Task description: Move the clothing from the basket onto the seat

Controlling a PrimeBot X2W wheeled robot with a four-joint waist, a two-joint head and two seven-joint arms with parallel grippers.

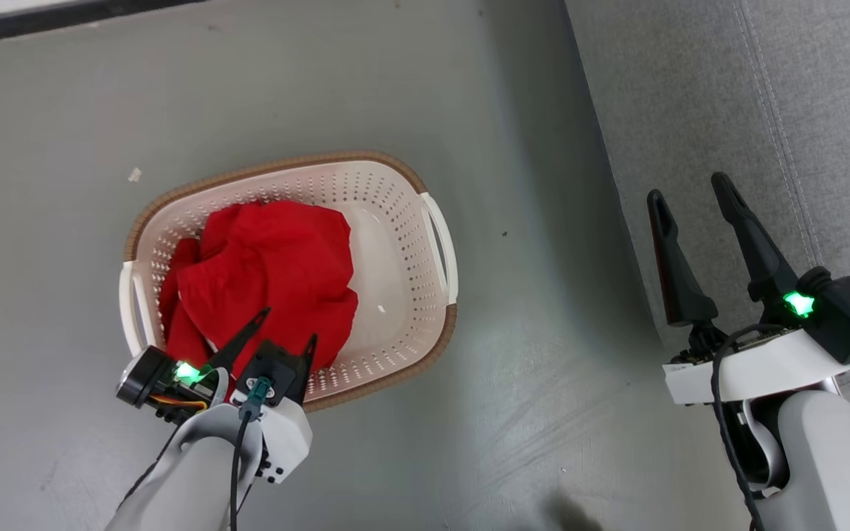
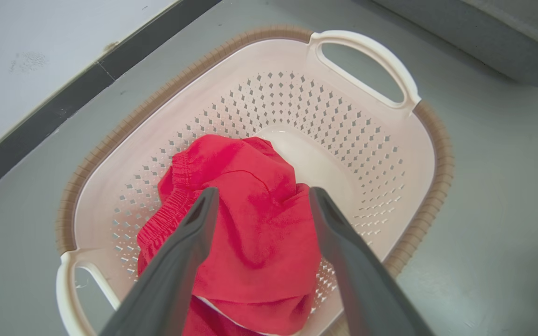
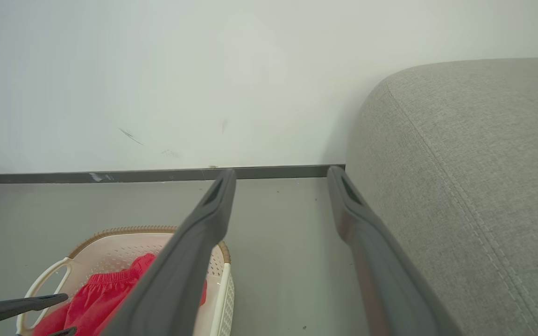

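Clothing (image 1: 270,265), plain red, lies bunched in the basket (image 1: 395,214).

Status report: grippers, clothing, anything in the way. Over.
Left gripper open above the clothing, nothing gripped. Right gripper open, empty, near the seat. Clothing lies in the basket. No obstruction seen.

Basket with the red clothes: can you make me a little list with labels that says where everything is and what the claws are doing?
clothing: red, bunched up, inside the basket
basket: cream with a brown rim, standing on the grey floor, to the left of the seat
seat: grey fabric, no clothing on the part shown
left claw: open, over the clothing, gripping nothing
right claw: open, empty, by the seat's edge
job: clothing not yet moved to the seat
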